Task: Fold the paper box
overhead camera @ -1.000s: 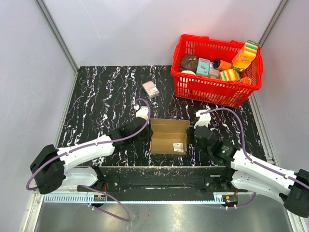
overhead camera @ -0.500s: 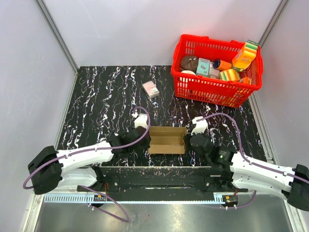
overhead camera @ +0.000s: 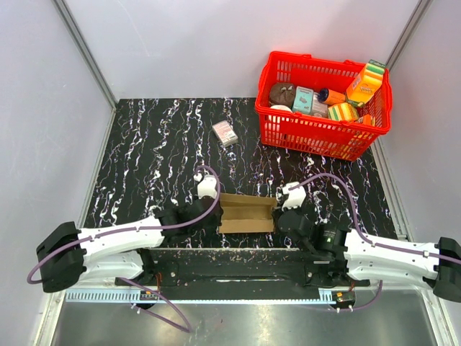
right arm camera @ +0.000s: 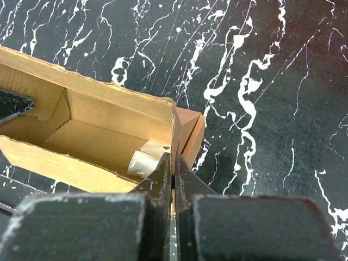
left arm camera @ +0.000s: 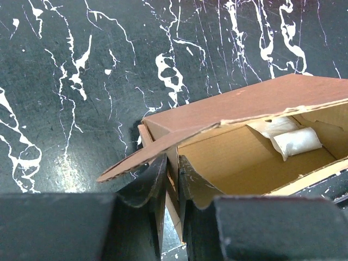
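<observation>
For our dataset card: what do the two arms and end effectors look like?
The left arm and right arm have white link shells with black joints and bases. A thin purple cable loops along each. The left end effector and right end effector have black fingers tapering to narrow tips.

Left arm (overhead camera: 122,236): stretched low from its base at the left, forearm angled inward. Wrist roughly level.
Left gripper (overhead camera: 215,214): fingers (left arm camera: 155,179) straddle the left end wall of the paper box (overhead camera: 246,213), one inside and one outside, pinched on the cardboard with a narrow gap.
Right arm (overhead camera: 389,252): mirrors the left arm, low and reaching inward.
Right gripper (overhead camera: 279,216): fingers (right arm camera: 184,176) all but touching, clamped on the thin right end wall of the box.
</observation>
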`<state>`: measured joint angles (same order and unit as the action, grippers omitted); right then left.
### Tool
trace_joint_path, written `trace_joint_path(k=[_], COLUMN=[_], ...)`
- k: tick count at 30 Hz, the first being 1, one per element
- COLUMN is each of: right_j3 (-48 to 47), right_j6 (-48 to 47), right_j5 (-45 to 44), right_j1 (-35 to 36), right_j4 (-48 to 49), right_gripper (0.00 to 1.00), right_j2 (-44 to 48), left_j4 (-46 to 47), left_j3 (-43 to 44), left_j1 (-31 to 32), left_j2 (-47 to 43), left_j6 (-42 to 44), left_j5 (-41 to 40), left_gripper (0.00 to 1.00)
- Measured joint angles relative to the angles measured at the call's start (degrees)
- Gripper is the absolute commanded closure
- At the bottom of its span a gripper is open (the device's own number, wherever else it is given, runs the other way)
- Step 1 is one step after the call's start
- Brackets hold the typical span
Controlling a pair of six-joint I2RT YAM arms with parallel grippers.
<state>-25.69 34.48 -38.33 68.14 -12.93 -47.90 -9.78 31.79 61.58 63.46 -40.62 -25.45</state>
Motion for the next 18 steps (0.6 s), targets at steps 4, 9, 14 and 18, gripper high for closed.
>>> trace_joint_path(k=[4, 9, 14, 18], right_j3=[-0.02, -0.15, -0.22, -0.24], right_j6=[1.11, 2.51, 3.82, 4.81], right_j5=[-1.79, -3.43, -4.39, -5.25], right_j1=[2.47, 5.20, 6.73, 7.26], right_j4=[-1.36, -3.34, -4.13, -4.81], right_gripper=[0.98, 0.98, 0.98, 0.98], right_j2=[0.02, 0.00, -0.26, -0.42], left_j4=[-0.44, -0.94, -1.07, -1.33], left_j3=[-0.55, -0.63, -1.53, -1.57], left_j1=[0.85, 2.32, 3.41, 3.72], left_j2=[-1.05, -1.95, -3.74, -5.38], left_j6=[-0.39, -1.27, -2.12, -2.56], left_j5=[-0.52, -0.50, -0.50, -0.50], left_gripper=[0.73, 0.61, 0.57, 0.56])
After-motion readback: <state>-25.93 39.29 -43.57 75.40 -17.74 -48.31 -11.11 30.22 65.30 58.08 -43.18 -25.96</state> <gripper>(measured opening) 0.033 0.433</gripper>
